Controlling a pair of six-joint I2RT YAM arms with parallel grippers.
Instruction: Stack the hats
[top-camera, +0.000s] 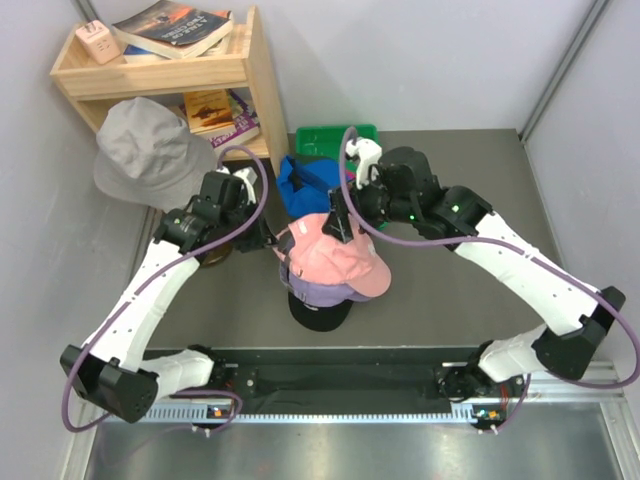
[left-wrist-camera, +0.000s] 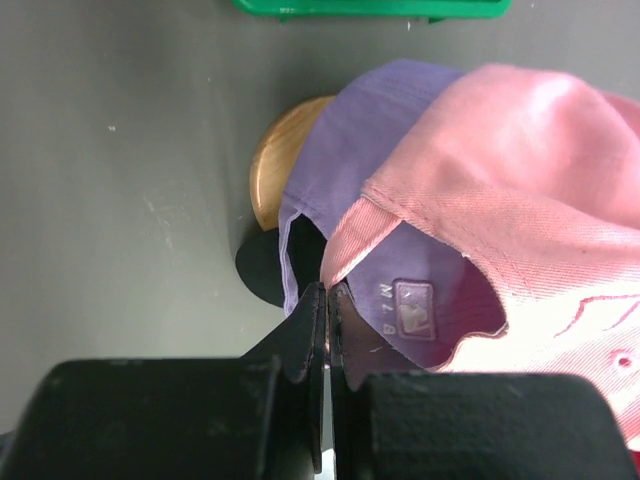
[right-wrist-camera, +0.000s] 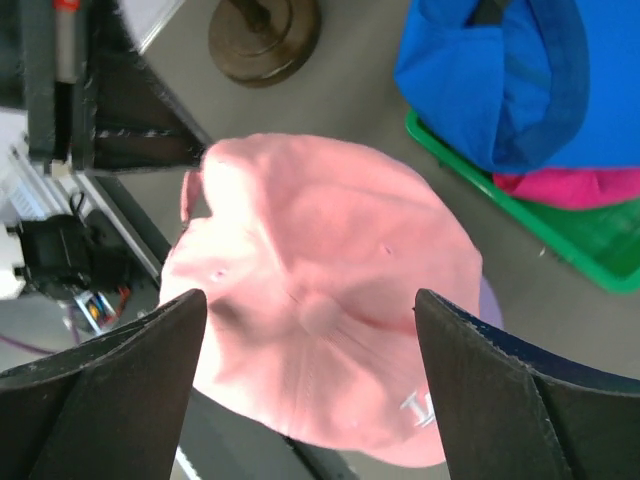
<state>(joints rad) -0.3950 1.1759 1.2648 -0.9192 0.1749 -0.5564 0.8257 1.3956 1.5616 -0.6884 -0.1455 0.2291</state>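
Observation:
Three hats are piled mid-table: a black hat (top-camera: 320, 316) at the bottom, a lavender hat (top-camera: 312, 293) over it, and a pink hat (top-camera: 338, 262) on top. My left gripper (top-camera: 280, 243) is at the pile's left side, shut on the pink hat's (left-wrist-camera: 520, 180) rear edge, with the lavender hat (left-wrist-camera: 370, 130) showing beneath. Directly above the pink hat's (right-wrist-camera: 320, 300) crown my right gripper (right-wrist-camera: 310, 300) hangs open, a finger on each side, touching nothing. A bright blue hat (top-camera: 303, 185) and a magenta hat (right-wrist-camera: 580, 186) lie at the green tray (top-camera: 335, 138).
A wooden shelf (top-camera: 255, 70) with books stands at the back left, and a grey bucket hat (top-camera: 145, 150) lies below it. A round brown base (top-camera: 215, 252) sits under the left arm. A light wooden disc (left-wrist-camera: 280, 165) pokes out beside the pile.

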